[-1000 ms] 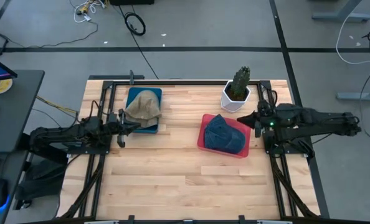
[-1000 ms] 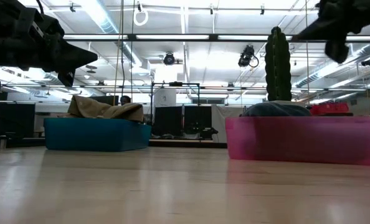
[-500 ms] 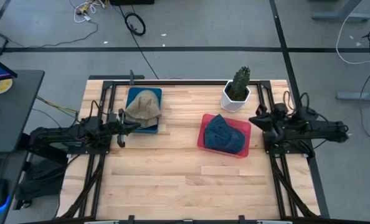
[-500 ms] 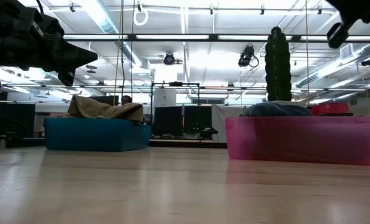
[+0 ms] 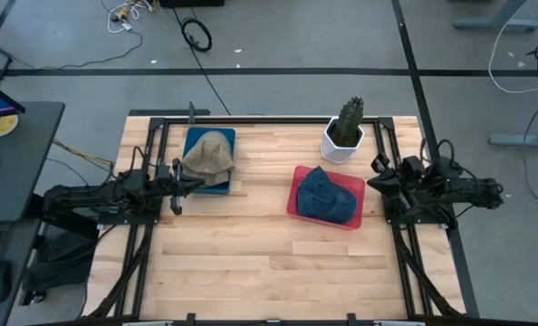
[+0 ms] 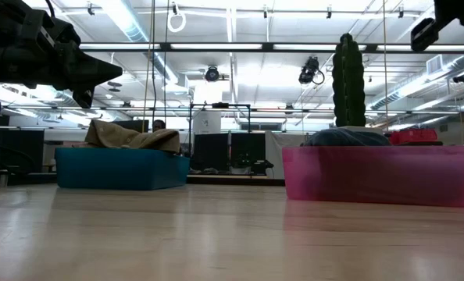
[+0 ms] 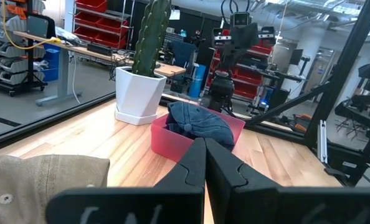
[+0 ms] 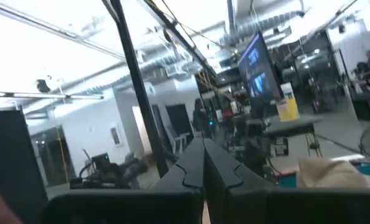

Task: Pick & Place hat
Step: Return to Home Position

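Standing at the front edge, you meet the bare wood of the table first. Farther in, the left gripper hangs above the boards on the left side, its fingers pressed together with nothing between them and the tips at the near end of the blue bin. The brown cap lies in that bin, heaped over its rim on the side facing the table's middle. It sits just beyond the gripper's tips and, as far as I can tell, they do not touch it. Across on the right, roughly level with it, the red bin sits skewed to the table's edges with the blue cap bundled inside. Whether that is one cap or two stacked I cannot tell. The right gripper is held high beside the right rail, off the red bin's right side and apart from it. Its fingers are also closed on nothing, and it is clear of the blue cap. Behind the red bin, near the back edge, a cactus stands upright in a white pot.
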Controlling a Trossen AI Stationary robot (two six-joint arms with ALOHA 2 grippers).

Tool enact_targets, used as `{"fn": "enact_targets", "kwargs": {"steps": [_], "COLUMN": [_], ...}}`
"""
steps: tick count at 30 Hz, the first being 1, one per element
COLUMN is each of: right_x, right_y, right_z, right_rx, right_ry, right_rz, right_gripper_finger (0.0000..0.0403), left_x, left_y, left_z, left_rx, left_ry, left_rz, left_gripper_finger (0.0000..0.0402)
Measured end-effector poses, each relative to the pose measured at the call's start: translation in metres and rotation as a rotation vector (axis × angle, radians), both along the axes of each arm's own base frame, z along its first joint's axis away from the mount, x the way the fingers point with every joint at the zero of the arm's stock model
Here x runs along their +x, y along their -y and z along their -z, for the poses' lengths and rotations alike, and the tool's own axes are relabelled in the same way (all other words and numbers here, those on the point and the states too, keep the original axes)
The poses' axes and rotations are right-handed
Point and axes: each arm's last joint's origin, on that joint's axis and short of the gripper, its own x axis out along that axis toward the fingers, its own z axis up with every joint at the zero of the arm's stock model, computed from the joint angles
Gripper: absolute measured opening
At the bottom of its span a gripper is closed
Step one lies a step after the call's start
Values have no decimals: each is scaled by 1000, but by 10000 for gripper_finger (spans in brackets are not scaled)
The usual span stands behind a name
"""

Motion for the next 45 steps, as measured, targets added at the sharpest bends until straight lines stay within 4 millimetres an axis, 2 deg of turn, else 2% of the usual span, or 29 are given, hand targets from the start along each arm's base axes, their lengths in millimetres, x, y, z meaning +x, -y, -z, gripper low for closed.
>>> {"fn": "enact_targets", "kwargs": {"steps": [5, 13, 17, 21, 29, 36, 45], "right_x": [3, 8, 7, 10, 22, 26, 26], "right_y": [0, 0, 0, -1, -2, 0, 2], "right_z": [8, 30, 27, 33, 60, 81, 82], "right_rx": [-6, -1, -30, -90, -186, -290, -362], "right_ry": [142, 243, 276, 222, -71, -276, -287], "right_rz": [6, 14, 25, 23, 7, 100, 180], "right_gripper_finger": [2, 1, 1, 1, 1, 1, 6], "left_x": [0, 0, 0, 0, 0, 0, 0], "left_y": [0, 0, 0, 0, 0, 0, 0], "left_z": [0, 0, 0, 0, 0, 0, 0], "left_rx": [0, 0, -1, 0, 0, 1, 0], "left_ry": [0, 0, 0, 0, 0, 0, 0], "left_rz": [0, 0, 0, 0, 0, 0, 0], "left_gripper_finger": [3, 3, 3, 3, 3, 3, 3]}}
